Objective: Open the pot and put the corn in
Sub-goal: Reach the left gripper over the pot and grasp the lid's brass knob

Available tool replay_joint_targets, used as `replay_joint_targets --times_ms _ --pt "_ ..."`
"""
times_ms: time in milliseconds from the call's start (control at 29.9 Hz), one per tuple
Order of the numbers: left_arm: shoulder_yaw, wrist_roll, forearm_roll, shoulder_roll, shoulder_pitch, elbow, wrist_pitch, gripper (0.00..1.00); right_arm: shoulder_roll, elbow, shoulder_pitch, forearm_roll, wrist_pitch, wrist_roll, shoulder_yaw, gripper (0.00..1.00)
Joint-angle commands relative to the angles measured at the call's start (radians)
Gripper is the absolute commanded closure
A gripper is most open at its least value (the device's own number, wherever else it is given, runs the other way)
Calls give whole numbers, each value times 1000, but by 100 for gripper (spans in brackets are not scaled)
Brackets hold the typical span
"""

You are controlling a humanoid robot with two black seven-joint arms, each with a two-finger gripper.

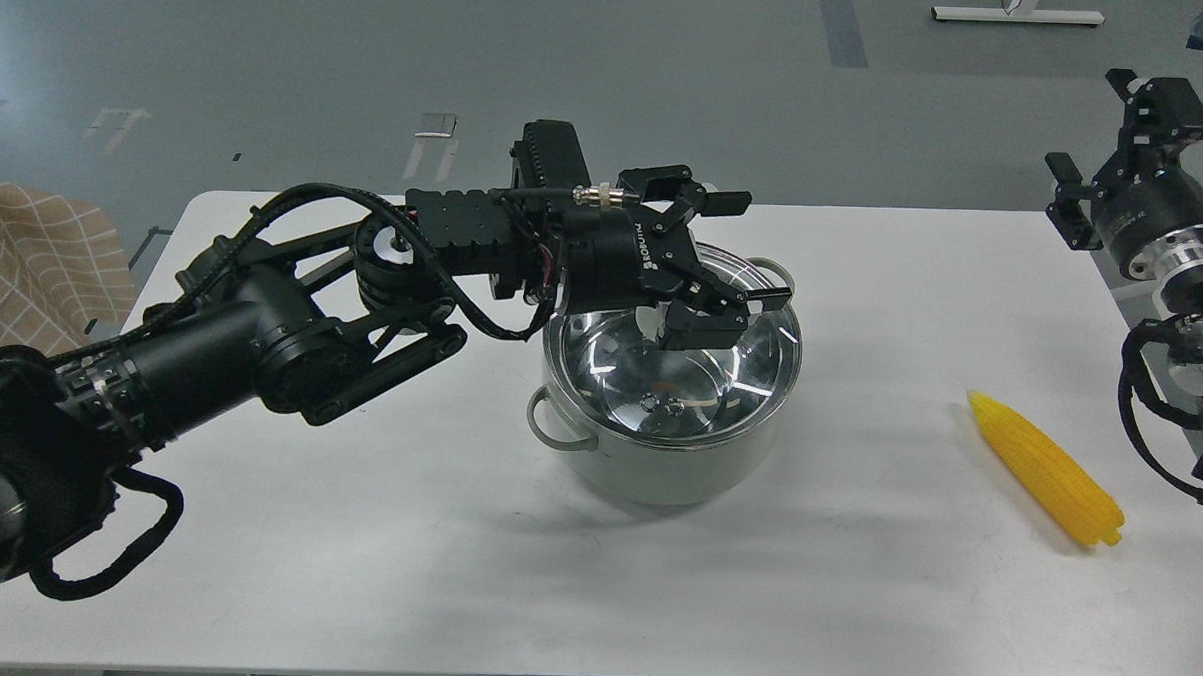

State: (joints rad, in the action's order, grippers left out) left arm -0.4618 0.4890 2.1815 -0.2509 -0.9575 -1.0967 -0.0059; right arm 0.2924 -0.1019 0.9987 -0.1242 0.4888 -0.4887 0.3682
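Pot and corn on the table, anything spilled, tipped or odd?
Nothing stands out. The pot sits upright on the white table, the corn lies whole to its right, well apart, and the left gripper is open above the pot.

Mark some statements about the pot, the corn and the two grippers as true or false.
1. The corn lies on the table, to the right of the pot. True.
2. The pot is tipped on its side. False: it stands upright.
3. The left gripper is over the pot. True.
4. The right gripper holds the corn. False: it is well clear of the corn, near the table's far right corner.
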Motion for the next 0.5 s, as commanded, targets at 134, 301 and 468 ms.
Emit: replay_joint_targets --times_ms 134,301,468 --pt "3 0 0 6 52 70 3 2 -6 -2 -9 -2 0 0 0 2" --pt "3 0 0 2 77 70 3 2 -6 -2 -12 -2 0 0 0 2" --pt "3 0 0 -1 89 72 3 3 -7 -2 -12 0 0 0 0 2"
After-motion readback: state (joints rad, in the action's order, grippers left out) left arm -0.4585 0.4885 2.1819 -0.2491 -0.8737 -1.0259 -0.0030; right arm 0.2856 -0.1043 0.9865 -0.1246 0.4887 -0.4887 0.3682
